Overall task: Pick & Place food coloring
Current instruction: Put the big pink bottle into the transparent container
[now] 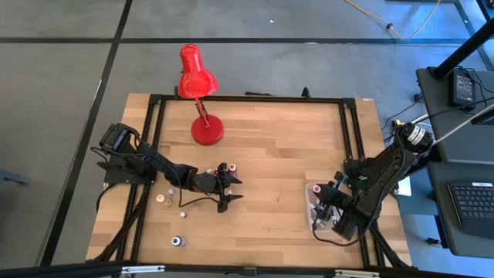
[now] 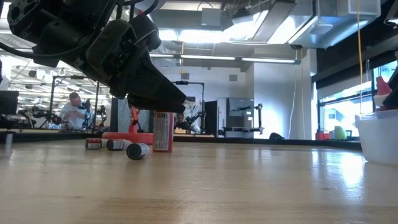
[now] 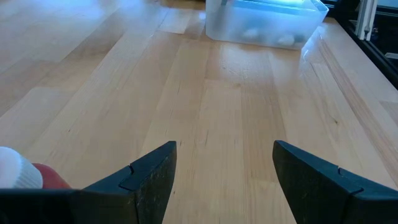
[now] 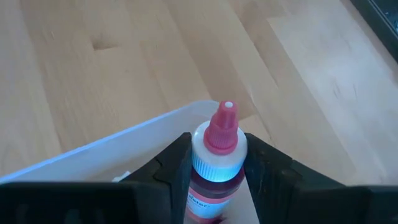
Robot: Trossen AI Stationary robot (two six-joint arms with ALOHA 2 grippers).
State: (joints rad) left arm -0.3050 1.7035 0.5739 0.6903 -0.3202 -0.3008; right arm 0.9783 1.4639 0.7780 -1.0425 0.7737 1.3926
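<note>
One food coloring bottle (image 4: 215,163), with a pink tip, a white collar and a dark red body, is clamped upright between the fingers of the right gripper (image 4: 216,180). It is held over the rim of the clear plastic tub (image 4: 118,149), which stands at the right side of the counter (image 1: 270,170). In the left wrist view pale caps can be made out inside the tub, though they cannot be counted.

Several more bottles are seen on the left part of the counter. One upright bottle (image 1: 231,167) stands just beside the left gripper (image 1: 228,188), and a white-capped red one (image 3: 25,175) shows at the edge of the left wrist view, just outside one finger. Others (image 1: 171,191) are scattered near the left arm, and one dark bottle (image 1: 178,242) lies nearer the front edge. In the low view some are seen lying on their sides.

The left gripper is held low over the counter with its fingers spread wide and nothing between them.

A red desk lamp (image 1: 199,93) stands toward the back of the counter. A person (image 2: 74,112) is seen in the room behind.
</note>
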